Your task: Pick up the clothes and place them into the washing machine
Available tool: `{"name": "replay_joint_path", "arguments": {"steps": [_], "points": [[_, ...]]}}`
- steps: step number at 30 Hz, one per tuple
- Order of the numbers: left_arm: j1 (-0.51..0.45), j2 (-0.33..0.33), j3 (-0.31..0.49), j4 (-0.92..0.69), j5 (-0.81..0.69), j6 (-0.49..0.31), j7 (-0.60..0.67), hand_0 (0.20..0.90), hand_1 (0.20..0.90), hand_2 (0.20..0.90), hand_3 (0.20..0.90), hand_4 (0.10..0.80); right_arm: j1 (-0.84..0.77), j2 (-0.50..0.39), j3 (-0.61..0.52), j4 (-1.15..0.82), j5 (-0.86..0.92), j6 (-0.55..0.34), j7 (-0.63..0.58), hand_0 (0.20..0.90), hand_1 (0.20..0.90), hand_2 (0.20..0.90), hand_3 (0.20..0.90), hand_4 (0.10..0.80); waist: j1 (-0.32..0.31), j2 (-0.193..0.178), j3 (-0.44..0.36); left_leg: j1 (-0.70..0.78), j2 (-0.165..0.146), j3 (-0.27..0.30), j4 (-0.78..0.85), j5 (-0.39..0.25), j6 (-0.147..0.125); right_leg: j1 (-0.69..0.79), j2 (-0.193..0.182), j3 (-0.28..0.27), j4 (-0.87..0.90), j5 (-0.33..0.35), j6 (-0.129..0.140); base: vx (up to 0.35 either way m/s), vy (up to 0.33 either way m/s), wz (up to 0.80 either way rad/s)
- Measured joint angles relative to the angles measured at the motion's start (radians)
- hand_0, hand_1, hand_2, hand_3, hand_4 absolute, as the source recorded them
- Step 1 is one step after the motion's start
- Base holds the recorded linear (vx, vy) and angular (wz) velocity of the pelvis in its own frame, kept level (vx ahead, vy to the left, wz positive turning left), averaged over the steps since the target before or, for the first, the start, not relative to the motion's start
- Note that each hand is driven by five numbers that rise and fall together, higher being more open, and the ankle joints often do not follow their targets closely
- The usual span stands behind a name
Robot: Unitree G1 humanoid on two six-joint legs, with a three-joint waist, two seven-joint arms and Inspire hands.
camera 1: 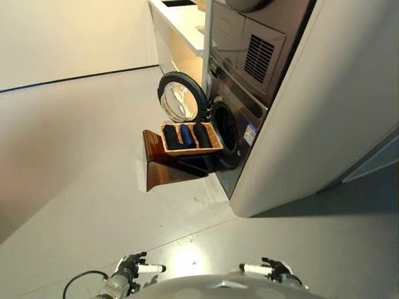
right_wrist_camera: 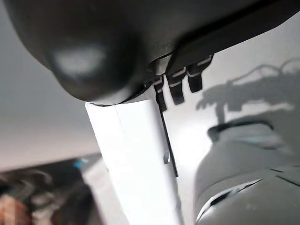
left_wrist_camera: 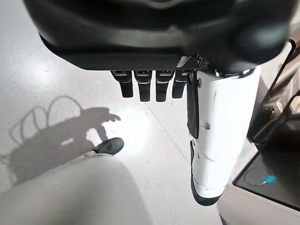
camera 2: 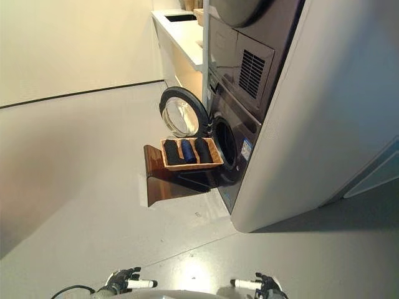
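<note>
A shallow wicker basket [camera 1: 217, 147] holds rolled dark and blue clothes [camera 1: 187, 135]. It rests on a low dark brown curved stand [camera 1: 163, 168] in front of the washing machine [camera 1: 240, 128], whose round door [camera 1: 181, 97] stands open. My left hand [camera 1: 132, 268] and right hand [camera 1: 274, 270] hang low at the near edge, far from the basket. Both are open and empty, with the thumb straight in its white cover [left_wrist_camera: 220, 140] in the left wrist view and in the right wrist view [right_wrist_camera: 136, 159].
A tall grey cabinet side [camera 1: 324, 106] stands right of the machine. A white counter [camera 1: 181, 18] runs along the far wall. Grey floor [camera 1: 81, 162] stretches between me and the stand.
</note>
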Motion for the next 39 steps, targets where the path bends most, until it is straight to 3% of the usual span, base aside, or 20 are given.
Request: {"name": "replay_joint_path", "arguments": {"steps": [3,6,8,10,11,12,13,15,16,17,18,20,23,24,26,28,29,35,37,39], "points": [[-0.016,0.006,0.011,0.019,0.0,-0.001,-0.005,0.9,0.9,0.9,0.9,0.8,-0.014,-0.001,-0.01,0.006,-0.001,-0.006,-0.001,0.9,0.9,0.9,0.9,0.8,-0.015,-0.009,0.016,-0.009,0.002,-0.04,0.014,-0.009,0.017,-0.027,0.028,0.013,-0.149,0.006,-0.005,0.431,-0.113,0.32],[-0.027,-0.002,0.035,0.056,0.0,0.0,0.001,0.9,0.9,0.9,0.9,0.8,-0.022,0.0,-0.045,0.004,0.0,-0.007,0.001,0.9,0.9,0.9,0.9,0.8,-0.051,0.005,0.039,-0.016,0.01,-0.078,0.019,-0.016,0.009,-0.027,0.013,0.02,-0.453,0.093,0.038,0.426,-0.146,0.35],[-0.01,-0.002,0.047,0.074,-0.001,-0.001,0.006,0.9,0.9,0.9,0.9,0.8,-0.026,0.0,-0.066,0.002,0.002,-0.007,0.001,0.9,0.9,0.9,0.9,0.8,-0.064,0.005,0.039,0.002,0.018,-0.094,0.012,-0.041,-0.031,-0.038,-0.008,0.016,-0.574,0.18,0.054,0.439,-0.189,0.2],[0.003,-0.003,0.046,0.084,-0.008,-0.003,0.01,0.9,0.9,0.9,0.9,0.8,-0.012,0.002,-0.077,0.003,0.002,-0.005,0.001,0.9,0.9,0.9,0.9,0.8,-0.067,0.0,0.022,0.031,0.035,-0.127,-0.003,-0.071,-0.074,-0.028,-0.008,0.016,-0.546,0.177,0.055,0.377,-0.22,0.52],[0.005,-0.013,0.044,0.091,-0.013,-0.002,0.016,0.9,0.9,0.9,0.9,0.8,-0.002,-0.002,-0.092,0.002,0.002,-0.006,0.0,0.9,0.9,0.9,0.9,0.8,-0.082,0.015,0.016,0.056,0.064,-0.157,0.006,-0.094,-0.115,-0.014,0.017,0.013,-0.519,0.202,0.04,0.42,-0.317,0.8],[0.005,-0.022,0.042,0.089,-0.013,-0.002,0.015,0.9,0.9,0.9,0.9,0.8,-0.002,-0.008,-0.093,0.005,0.0,-0.006,-0.002,0.9,0.9,0.9,0.9,0.8,-0.091,0.035,0.01,0.056,0.081,-0.16,0.033,-0.099,-0.121,0.001,0.032,0.018,-0.516,0.213,0.029,0.535,-0.446,0.95],[0.008,-0.034,0.041,0.092,-0.013,-0.003,0.015,0.9,0.9,0.9,0.9,0.8,0.002,-0.022,-0.083,0.012,-0.013,-0.005,-0.003,0.9,0.9,0.9,0.9,0.8,-0.099,0.054,0.003,0.047,0.116,-0.16,0.101,-0.127,-0.135,0.033,0.079,0.057,-0.506,0.211,0.002,0.229,-0.223,0.91],[0.015,-0.046,0.039,0.085,-0.026,-0.024,0.025,0.9,0.9,0.9,0.9,0.8,0.025,-0.043,-0.045,0.018,-0.034,0.009,-0.006,0.9,0.9,0.9,0.9,0.8,-0.089,0.063,-0.03,0.047,0.138,-0.164,0.154,-0.129,-0.167,0.051,0.111,0.068,-0.479,0.192,-0.091,0.292,-0.299,0.57],[0.018,-0.056,0.029,0.072,-0.041,-0.031,0.027,0.9,0.9,0.9,0.9,0.8,0.004,-0.051,-0.038,0.006,-0.035,0.01,-0.007,0.9,0.9,0.9,0.9,0.8,-0.075,0.066,-0.035,0.028,0.131,-0.16,0.203,-0.117,-0.18,0.053,0.131,0.065,-0.467,0.168,-0.092,0.354,-0.397,0.19],[0.001,-0.051,0.007,0.072,-0.059,-0.028,0.038,0.9,0.9,0.9,0.9,0.8,0.011,-0.052,-0.05,-0.008,-0.032,0.015,-0.009,0.9,0.9,0.9,0.9,0.8,-0.093,0.056,-0.049,-0.044,0.131,-0.162,0.303,-0.116,-0.201,0.052,0.123,0.044,-0.478,0.174,-0.092,0.261,-0.328,0.18],[-0.004,-0.051,0.001,0.064,-0.062,-0.029,0.041,0.9,0.9,0.9,0.9,0.8,0.01,-0.051,-0.049,-0.012,-0.03,0.017,-0.009,0.9,0.9,0.9,0.9,0.8,-0.085,0.054,-0.05,-0.075,0.124,-0.158,0.364,-0.115,-0.202,0.054,0.119,0.044,-0.482,0.169,-0.099,0.261,-0.34,0.21],[-0.028,-0.056,-0.017,0.064,-0.066,-0.037,0.043,0.9,0.9,0.9,0.9,0.8,0.019,-0.046,-0.019,-0.009,-0.023,0.014,-0.009,0.9,0.9,0.9,0.9,0.8,-0.072,0.021,-0.037,-0.134,0.119,-0.17,0.525,-0.079,-0.241,0.086,0.123,0.046,-0.497,0.173,-0.133,0.272,-0.305,-0.22],[-0.039,-0.066,-0.02,0.056,-0.076,-0.044,0.045,0.9,0.9,0.9,0.9,0.8,0.003,-0.039,0.031,-0.019,-0.011,0.015,-0.011,0.9,0.9,0.9,0.9,0.8,-0.056,0.0,-0.026,-0.14,0.152,-0.136,0.629,0.012,-0.294,0.149,0.159,0.048,-0.501,0.143,-0.175,0.317,-0.197,-0.35],[-0.04,-0.065,-0.015,0.049,-0.076,-0.044,0.045,0.9,0.9,0.9,0.9,0.8,-0.002,-0.036,0.042,-0.019,-0.01,0.015,-0.011,0.9,0.9,0.9,0.9,0.8,-0.054,-0.015,-0.019,-0.141,0.151,-0.121,0.668,0.065,-0.291,0.179,0.157,0.062,-0.51,0.137,-0.189,0.285,-0.112,-0.26],[-0.042,-0.066,0.001,0.034,-0.075,-0.046,0.047,0.9,0.9,0.9,0.9,0.8,0.001,-0.031,0.051,-0.015,-0.002,0.014,-0.016,0.9,0.9,0.9,0.9,0.8,-0.033,-0.047,0.0,-0.144,0.149,-0.07,0.696,0.052,-0.268,0.229,0.145,0.083,-0.532,0.133,-0.203,0.215,-0.063,-0.34],[-0.043,-0.065,0.006,0.023,-0.074,-0.047,0.047,0.9,0.9,0.9,0.9,0.8,-0.004,-0.032,0.051,-0.016,-0.002,0.014,-0.026,0.9,0.9,0.9,0.9,0.8,-0.029,-0.049,0.005,-0.186,0.148,-0.059,0.685,0.048,-0.263,0.249,0.144,0.08,-0.541,0.126,-0.213,0.251,-0.042,-0.07],[-0.047,-0.063,0.009,0.023,-0.075,-0.046,0.051,0.9,0.9,0.9,0.9,0.8,-0.004,-0.03,0.051,-0.016,-0.002,0.014,-0.028,0.9,0.9,0.9,0.9,0.8,-0.023,-0.057,0.01,-0.199,0.15,-0.034,0.602,0.037,-0.243,0.27,0.143,0.078,-0.56,0.126,-0.22,0.248,0.001,0.08],[-0.065,-0.063,0.021,0.009,-0.074,-0.045,0.067,0.9,0.9,0.9,0.9,0.8,0.001,-0.036,0.051,0.014,-0.002,0.015,-0.03,0.9,0.9,0.9,0.9,0.8,0.003,-0.022,0.047,-0.206,0.14,-0.042,0.193,0.051,-0.236,0.348,0.177,0.101,-0.62,0.127,-0.228,0.295,0.071,-0.11],[-0.07,-0.064,0.02,0.028,-0.072,-0.044,0.067,0.9,0.9,0.9,0.9,0.8,-0.004,-0.035,0.051,0.021,-0.002,0.015,-0.031,0.9,0.9,0.9,0.9,0.8,0.009,-0.007,0.054,-0.213,0.127,-0.059,-0.007,0.112,-0.243,0.365,0.195,0.134,-0.626,0.095,-0.211,0.327,0.101,-0.26],[-0.088,-0.067,0.022,0.022,-0.076,-0.044,0.064,0.9,0.9,0.9,0.9,0.8,-0.002,-0.038,0.051,0.026,-0.001,0.016,-0.031,0.9,0.9,0.9,0.9,0.8,0.027,0.0,0.064,-0.254,0.13,-0.063,-0.005,0.141,-0.239,0.387,0.205,0.146,-0.624,0.086,-0.215,0.346,0.133,-0.33]]}}
